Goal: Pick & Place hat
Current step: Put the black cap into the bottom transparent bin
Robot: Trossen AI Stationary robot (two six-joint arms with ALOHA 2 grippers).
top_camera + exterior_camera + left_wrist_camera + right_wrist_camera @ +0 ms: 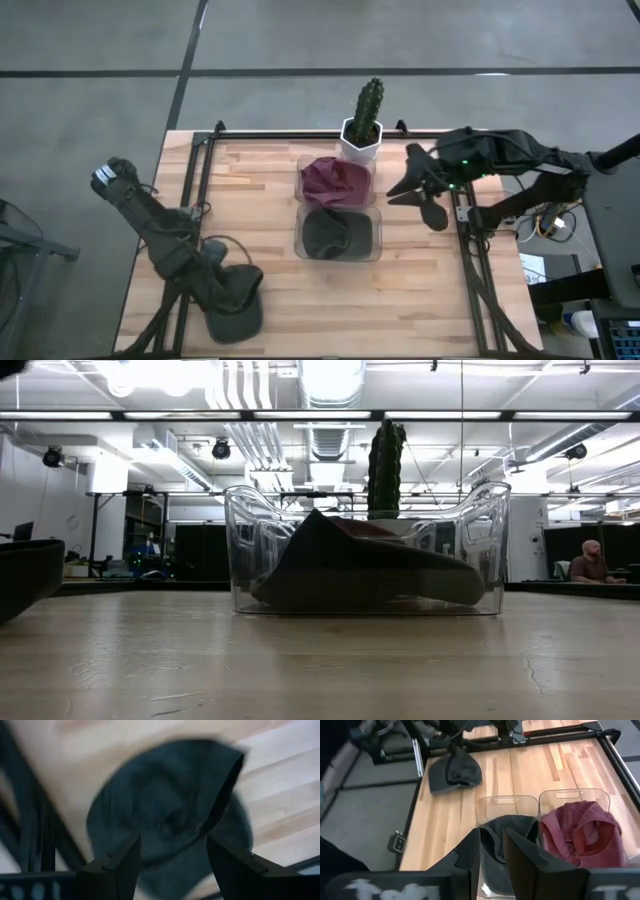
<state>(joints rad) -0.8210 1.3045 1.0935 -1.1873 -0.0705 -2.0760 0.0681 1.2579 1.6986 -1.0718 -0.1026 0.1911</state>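
- Left end effector point(172, 865) hangs low over the grey hat point(165, 815), fingers point(117, 870) spread apart with nothing between them
- In the high view that end effector point(238, 290) sits at the near left corner of the counter point(260, 210), and the hat point(235, 315) lies flat on the wood at the counter's front edge
- Right end effector point(425, 190) hovers by the counter's right edge, fingers parted and holding nothing; its wrist view looks past the fingers point(470, 855) at two clear bins
- Near bin point(338, 232) holds a dark hat point(335, 230); the far bin point(336, 180), touching it, holds a maroon hat point(335, 180)
- A potted cactus point(364, 122) stands just behind the far bin at the counter's back edge
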